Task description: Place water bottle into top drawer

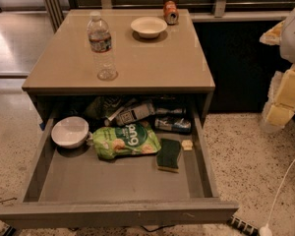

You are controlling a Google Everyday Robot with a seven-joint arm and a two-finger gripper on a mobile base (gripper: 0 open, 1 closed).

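The water bottle (101,45), clear with a white cap and a dark label band, stands upright on the left part of the tan cabinet top (152,63). Below it, the top drawer (113,183) is pulled wide open, and the front half of its grey bottom is bare. My gripper (281,100), white and yellow, is at the right edge of the view. It is level with the cabinet front, off to its right, and well away from the bottle.
A white bowl (148,26) and an orange soda can (170,12) sit at the back of the top. The drawer holds a white bowl (70,131), a green snack bag (125,140), a green sponge (168,155), a dark bottle (135,113) and a can (173,124). A white cable (285,181) runs across the floor at right.
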